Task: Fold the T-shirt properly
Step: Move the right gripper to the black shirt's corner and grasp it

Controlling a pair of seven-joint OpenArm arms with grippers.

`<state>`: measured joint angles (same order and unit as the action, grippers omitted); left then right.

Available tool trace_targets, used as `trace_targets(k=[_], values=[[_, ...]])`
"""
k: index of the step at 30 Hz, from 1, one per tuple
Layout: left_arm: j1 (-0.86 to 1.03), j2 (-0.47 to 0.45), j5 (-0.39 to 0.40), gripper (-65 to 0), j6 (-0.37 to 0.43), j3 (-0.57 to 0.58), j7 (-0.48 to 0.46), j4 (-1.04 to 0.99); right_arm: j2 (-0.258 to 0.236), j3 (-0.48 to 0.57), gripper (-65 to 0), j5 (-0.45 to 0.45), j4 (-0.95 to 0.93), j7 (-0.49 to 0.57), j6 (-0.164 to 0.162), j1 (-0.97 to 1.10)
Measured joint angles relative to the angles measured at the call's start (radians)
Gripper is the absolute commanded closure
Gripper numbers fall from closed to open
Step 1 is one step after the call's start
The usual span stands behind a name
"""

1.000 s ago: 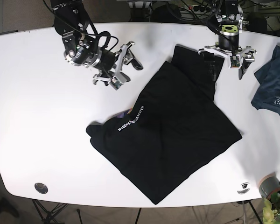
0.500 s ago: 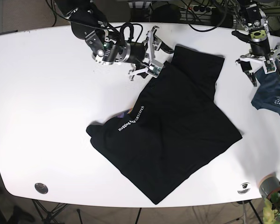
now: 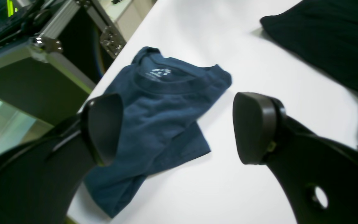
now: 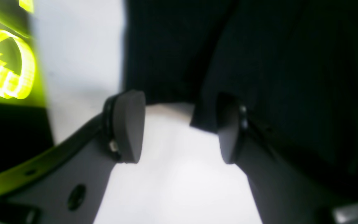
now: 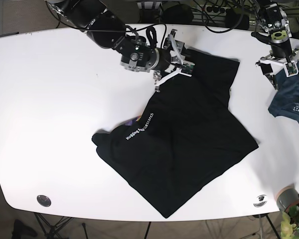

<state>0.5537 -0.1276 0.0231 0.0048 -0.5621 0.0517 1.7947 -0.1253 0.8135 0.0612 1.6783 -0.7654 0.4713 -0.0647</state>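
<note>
Where the left wrist view looks down, the left tool [image 3: 176,127] stands wide open and empty above the white bench [image 3: 244,71]; a blue shirt [image 3: 157,105] lies below its left finger, and the black T-shirt [image 3: 328,37] is well off past its right finger. In the right wrist view, the right tool [image 4: 179,127] is open, its right finger touching the T-shirt's edge [image 4: 259,62]. In the base view, the right tool [image 5: 177,52] sits at the T-shirt's [image 5: 189,134] top corner, and the left tool [image 5: 284,64] hangs beside the blue shirt [image 5: 291,97].

Both end effectors, left [image 3: 179,127] and right [image 4: 179,130], agape.
</note>
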Motion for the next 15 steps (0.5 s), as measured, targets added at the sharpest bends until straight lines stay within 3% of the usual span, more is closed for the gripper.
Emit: trace_targets(k=[6, 15], values=[[0.000, 0.013, 0.000, -52.2, -0.005, 0.006, 0.000, 0.000, 0.019, -0.005, -35.2, -0.147, 0.000, 0.048, 0.006, 0.006], [-0.002, 0.010, 0.000, -52.2, -0.002, 0.029, -0.001, 0.000, -0.034, -0.004, -35.0, -0.166, 0.000, 0.088, 0.002, 0.006]])
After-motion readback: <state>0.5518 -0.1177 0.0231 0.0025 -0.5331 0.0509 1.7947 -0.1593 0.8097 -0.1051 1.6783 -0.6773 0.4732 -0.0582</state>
